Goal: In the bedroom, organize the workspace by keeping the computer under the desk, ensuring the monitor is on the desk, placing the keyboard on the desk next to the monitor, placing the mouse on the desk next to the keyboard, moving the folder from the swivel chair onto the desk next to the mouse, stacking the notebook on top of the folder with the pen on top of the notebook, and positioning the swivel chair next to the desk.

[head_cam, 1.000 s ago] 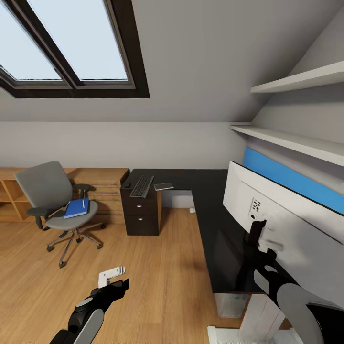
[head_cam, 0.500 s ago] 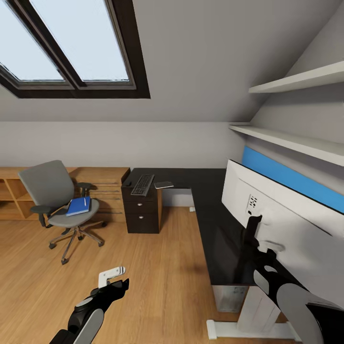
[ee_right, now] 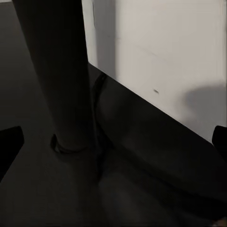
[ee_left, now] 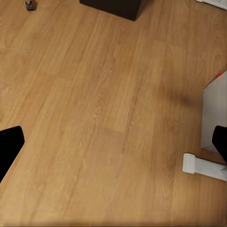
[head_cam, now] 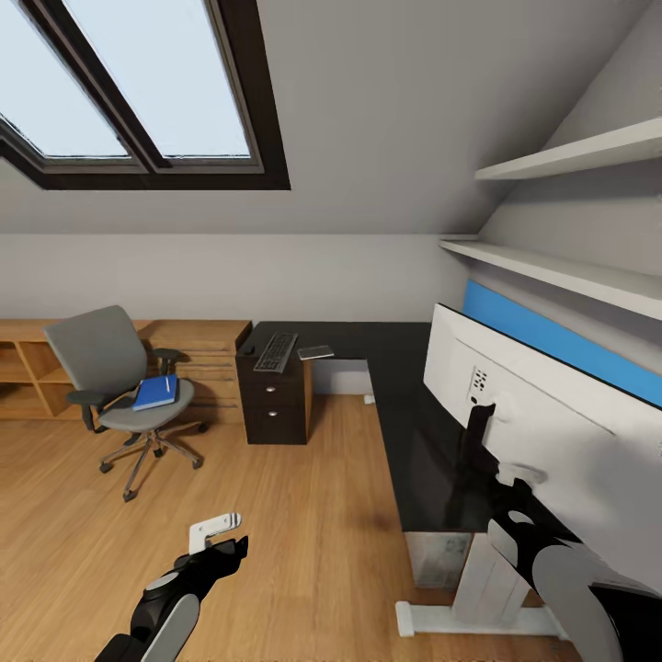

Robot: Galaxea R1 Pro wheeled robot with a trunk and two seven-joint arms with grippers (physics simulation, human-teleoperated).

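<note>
Blue folder (head_cam: 153, 393) lying flat on the seat of the swivel chair (head_cam: 119, 382), with the white pen (head_cam: 166, 385) resting on it; the chair stands on the wood floor (head_cam: 303, 515), near the drawer end of the L-shaped counter (head_cam: 405, 405). Keyboard (head_cam: 275, 352), notebook (head_cam: 315, 352) and mouse (head_cam: 245, 351) lie on the far counter wing. The monitor (head_cam: 542, 432) stands on the near wing, white back toward the camera. Left gripper (head_cam: 219, 533) hangs over bare floor, jaws parted wide. Right gripper (head_cam: 501, 478) sits close behind the monitor arm (ee_right: 56, 75), jaws spread, gripping nothing.
</note>
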